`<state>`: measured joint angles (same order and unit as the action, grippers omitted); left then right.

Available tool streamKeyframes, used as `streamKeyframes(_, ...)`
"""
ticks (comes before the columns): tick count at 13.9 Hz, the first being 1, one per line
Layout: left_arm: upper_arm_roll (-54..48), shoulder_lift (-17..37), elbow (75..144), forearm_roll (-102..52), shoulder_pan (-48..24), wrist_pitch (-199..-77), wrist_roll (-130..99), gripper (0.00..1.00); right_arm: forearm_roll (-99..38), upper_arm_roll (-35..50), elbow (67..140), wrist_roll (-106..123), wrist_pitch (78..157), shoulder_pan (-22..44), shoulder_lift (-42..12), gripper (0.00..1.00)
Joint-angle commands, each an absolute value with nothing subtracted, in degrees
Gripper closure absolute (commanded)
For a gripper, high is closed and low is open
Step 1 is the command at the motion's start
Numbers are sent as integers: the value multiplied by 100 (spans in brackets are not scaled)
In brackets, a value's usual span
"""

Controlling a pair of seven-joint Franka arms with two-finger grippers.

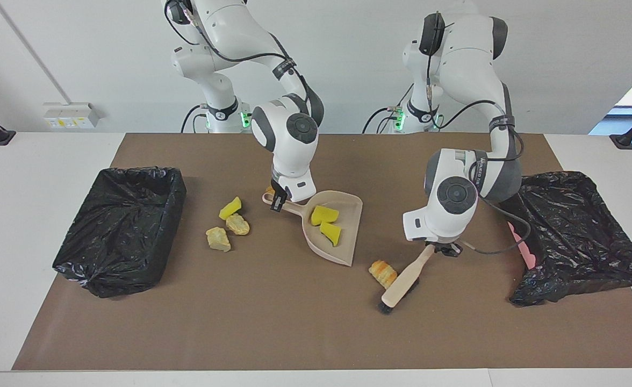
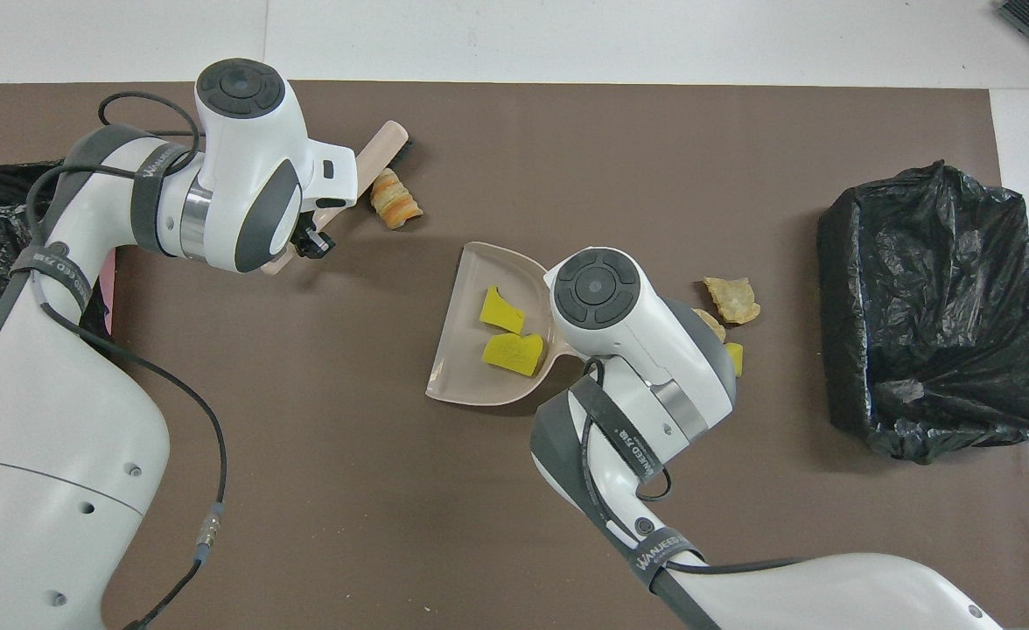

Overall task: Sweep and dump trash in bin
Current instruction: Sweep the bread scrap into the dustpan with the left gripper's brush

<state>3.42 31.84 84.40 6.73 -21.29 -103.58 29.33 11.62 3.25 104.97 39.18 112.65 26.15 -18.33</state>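
Trash lay in three spots: two yellow foam wedges (image 1: 325, 215) in the dustpan (image 1: 348, 244), a ridged bread roll (image 1: 382, 271) touching the brush (image 1: 400, 285), lumps (image 1: 229, 226) near the bin (image 1: 117, 228). Only the facing view showed the right gripper (image 1: 278, 201) clamped on the dustpan's handle. The left gripper (image 1: 446, 249) squeezed the slanted brush.

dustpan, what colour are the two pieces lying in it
Bright yellow, both pieces in the beige dustpan; the facing view shows them best.
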Motion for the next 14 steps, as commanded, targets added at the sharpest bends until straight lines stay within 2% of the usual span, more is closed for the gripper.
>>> streamKeyframes(1,387,2497,9499,738,-2513,-10301,3006,100,1195,369,10652,3735,11417,2540,-1749,100)
streamKeyframes(7,308,1926,10300,-148,-3101,-9896,1524,100,1195,369,10661,3735,11417,2540,-1749,100)
streamKeyframes(14,316,1319,10371,-589,-3261,-9555,301,100,1187,369,10679,3735,11426,2523,-1740,100)
